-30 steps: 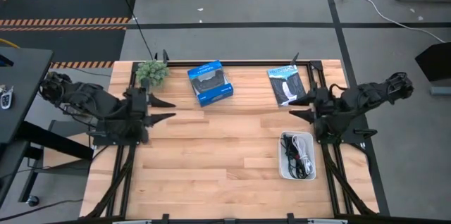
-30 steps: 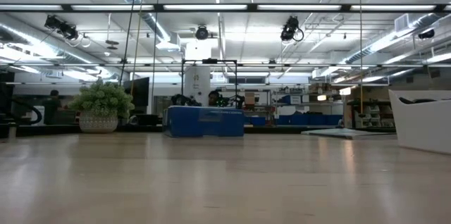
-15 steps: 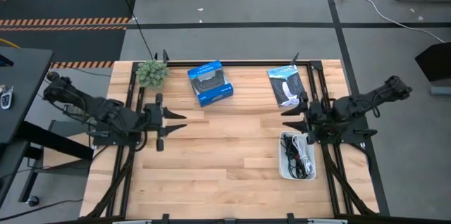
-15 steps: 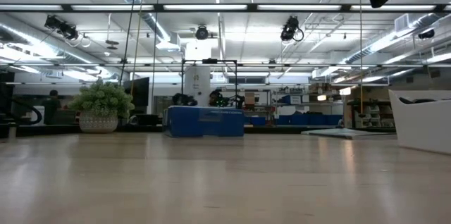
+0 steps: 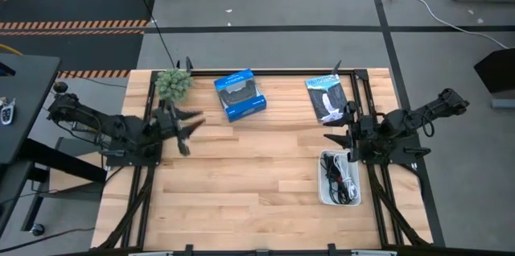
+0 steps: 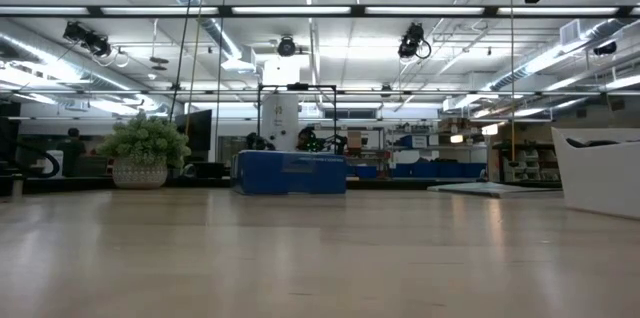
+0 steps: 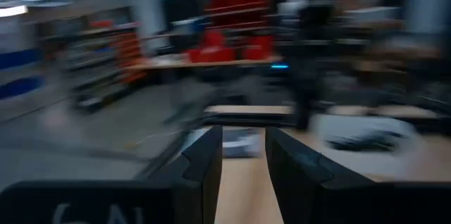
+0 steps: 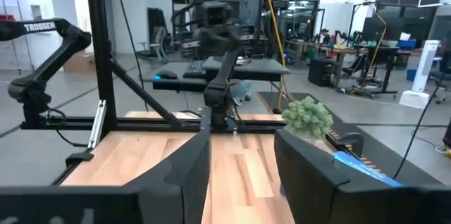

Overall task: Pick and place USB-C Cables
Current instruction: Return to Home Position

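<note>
The USB-C cables (image 5: 340, 177), a white one and dark ones bundled together, lie in a white tray (image 5: 324, 193) at the table's right near side. My right gripper (image 5: 330, 138) is open and empty, above the table just beyond the tray's far end, fingers pointing toward the table's left. My left gripper (image 5: 190, 122) is open and empty over the table's left side, blurred, near the plant. In the wrist views both pairs of fingers stand apart with nothing between them, as seen for the left gripper (image 7: 244, 160) and the right gripper (image 8: 242, 157).
A blue box (image 5: 240, 95) and a black-and-white flat packet (image 5: 327, 97) lie along the far edge. A small potted plant (image 5: 173, 83) stands at the far left corner. The low view shows the tray's wall (image 6: 600, 173) at the right. Bare wood lies in the table's middle.
My right gripper has gone toward the near edge, closer to the tray, and has come down into the low view's top. My left gripper went toward the near edge, then swung back toward the far edge and turned, fingers now slanting toward the far right.
</note>
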